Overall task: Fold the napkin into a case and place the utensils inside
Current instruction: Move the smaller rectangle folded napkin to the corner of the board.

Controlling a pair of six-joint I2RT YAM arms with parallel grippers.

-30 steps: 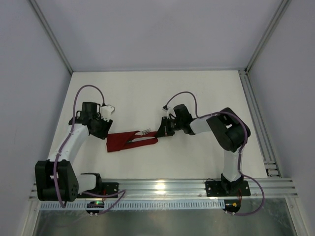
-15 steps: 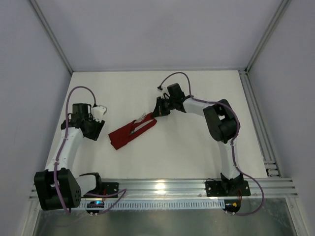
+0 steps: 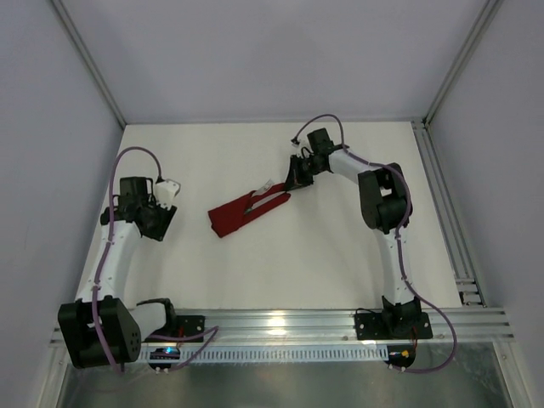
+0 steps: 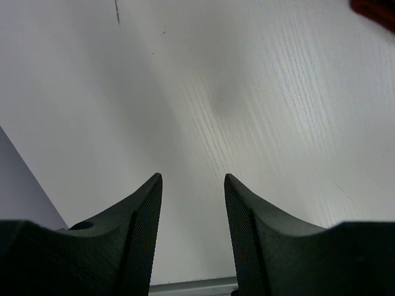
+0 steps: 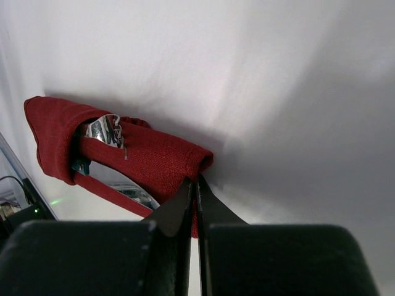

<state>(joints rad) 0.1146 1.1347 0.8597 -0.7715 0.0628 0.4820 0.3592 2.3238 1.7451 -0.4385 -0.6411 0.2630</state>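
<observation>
The dark red napkin [image 3: 242,211], folded into a narrow case, lies slanted on the white table [image 3: 340,255] at mid-left. Silver heads of the utensils [image 3: 264,187] poke out near its far right end. In the right wrist view a silver head [image 5: 105,128] and a bit of teal handle [image 5: 80,165] show inside the red case [image 5: 154,161]. My right gripper [image 3: 293,181] [image 5: 195,180] is shut on the cloth at the case's end. My left gripper [image 3: 158,223] [image 4: 192,179] hangs open over bare table left of the case, holding nothing. A red corner of the napkin [image 4: 378,8] shows at that view's top right.
An aluminium rail [image 3: 444,204] runs along the table's right side and another rail [image 3: 280,321] crosses the near edge by the arm bases. Grey walls close the left, back and right.
My right gripper closed on the case's end and dragged it away and to the right, turning it to a slant. The left arm drew back to the left.
</observation>
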